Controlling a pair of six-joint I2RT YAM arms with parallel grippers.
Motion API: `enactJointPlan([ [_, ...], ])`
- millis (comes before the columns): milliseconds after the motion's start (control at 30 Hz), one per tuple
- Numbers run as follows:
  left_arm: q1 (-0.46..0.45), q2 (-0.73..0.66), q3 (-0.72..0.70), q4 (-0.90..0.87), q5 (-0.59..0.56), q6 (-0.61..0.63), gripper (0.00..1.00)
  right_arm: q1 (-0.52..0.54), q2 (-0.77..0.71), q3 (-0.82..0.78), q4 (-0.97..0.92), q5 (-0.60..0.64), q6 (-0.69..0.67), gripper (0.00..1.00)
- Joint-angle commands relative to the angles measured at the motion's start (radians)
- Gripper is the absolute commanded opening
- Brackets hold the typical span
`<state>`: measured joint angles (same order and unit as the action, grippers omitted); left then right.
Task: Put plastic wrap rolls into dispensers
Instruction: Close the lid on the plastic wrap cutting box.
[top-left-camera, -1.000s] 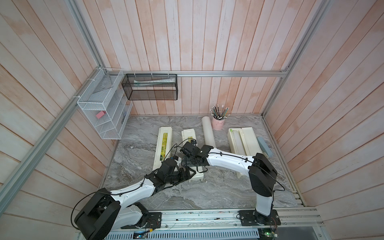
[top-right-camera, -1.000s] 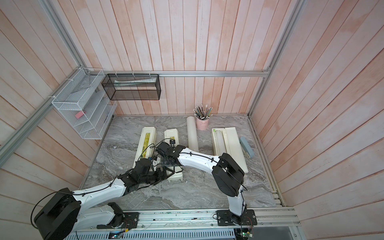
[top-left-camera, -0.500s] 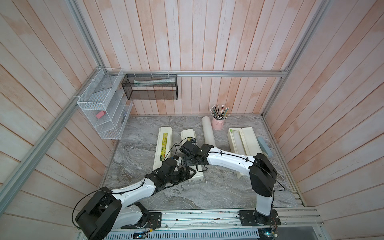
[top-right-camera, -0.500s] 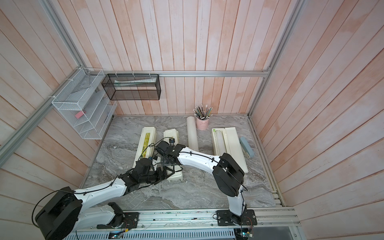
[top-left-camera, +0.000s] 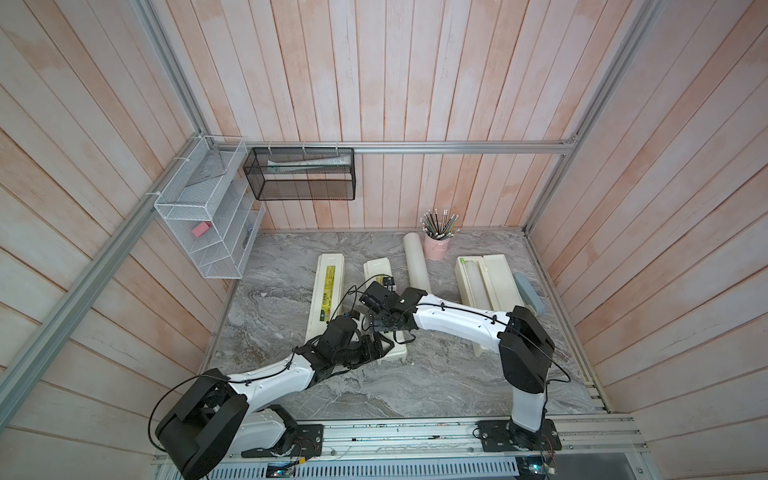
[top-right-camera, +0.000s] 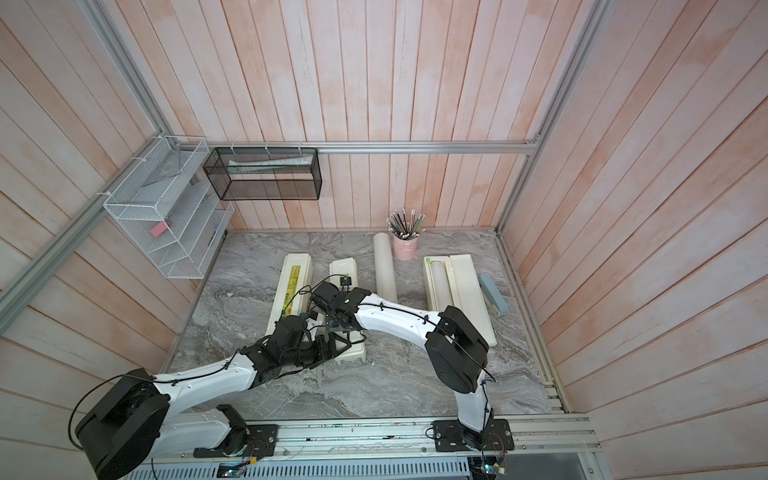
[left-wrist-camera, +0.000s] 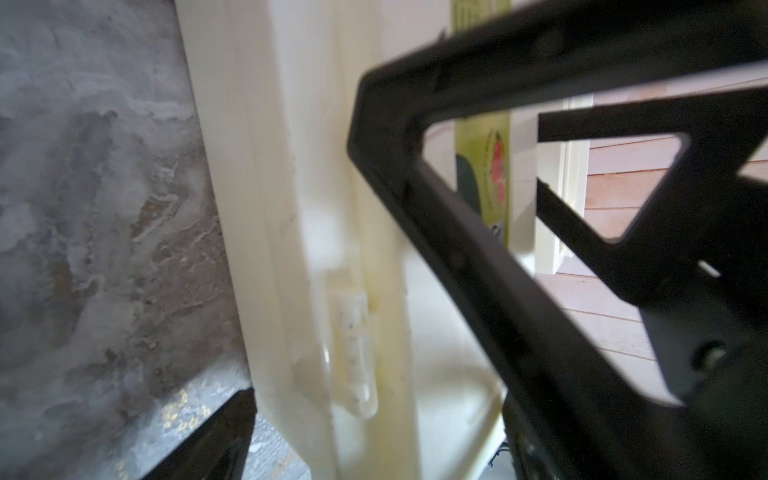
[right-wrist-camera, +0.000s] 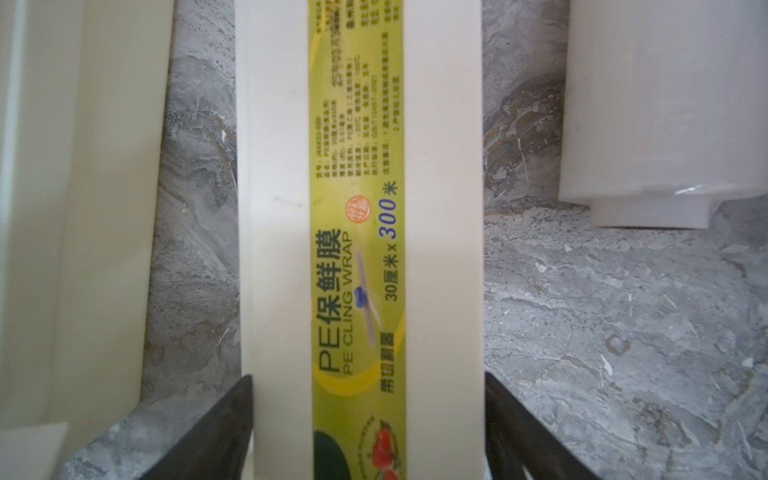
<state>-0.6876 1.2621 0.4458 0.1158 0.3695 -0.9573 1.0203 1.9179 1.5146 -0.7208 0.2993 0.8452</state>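
Observation:
Three cream dispensers lie lengthwise on the marble top. The left dispenser (top-left-camera: 326, 291) is closed, with its yellow-green label up. The middle dispenser (top-left-camera: 377, 268) has both grippers over its near half. My right gripper (right-wrist-camera: 368, 436) reaches down across its labelled lid (right-wrist-camera: 357, 249), and the fingers press both long sides. My left gripper (left-wrist-camera: 374, 449) stands open around the near end by a hinge (left-wrist-camera: 351, 345), with a strip of table beside one finger. The right dispenser (top-left-camera: 500, 282) lies open with a plastic wrap roll (top-left-camera: 471, 282) inside. Another roll (top-left-camera: 417, 266) lies loose beside the middle dispenser.
A pink pencil cup (top-left-camera: 436, 249) stands at the back by the loose roll. A grey-blue stapler-like object (top-left-camera: 530, 293) lies along the right edge. A white wire rack (top-left-camera: 208, 232) and a black mesh basket (top-left-camera: 299, 174) hang on the walls.
My right gripper's jaws have closed in onto the sides of the middle dispenser. Both arms have stayed almost where they were, and the left jaws are unchanged.

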Motion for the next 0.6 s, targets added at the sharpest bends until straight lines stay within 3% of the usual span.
enactJointPlan([
  [0,0.002,0.051,0.031,-0.1,-0.062,0.034,0.94,0.004,-0.013,-0.009,-0.05,0.023,0.003,0.87],
  [167,0.0,0.089,0.035,-0.089,-0.042,0.035,0.93,-0.002,-0.087,-0.043,0.004,0.014,-0.01,0.98],
  [333,0.0,0.107,0.036,-0.078,-0.05,0.036,0.92,-0.027,-0.175,-0.117,0.065,-0.026,-0.025,0.96],
  [567,0.001,0.123,0.043,-0.068,-0.051,0.055,0.91,-0.086,-0.336,-0.352,0.238,-0.17,-0.073,0.89],
])
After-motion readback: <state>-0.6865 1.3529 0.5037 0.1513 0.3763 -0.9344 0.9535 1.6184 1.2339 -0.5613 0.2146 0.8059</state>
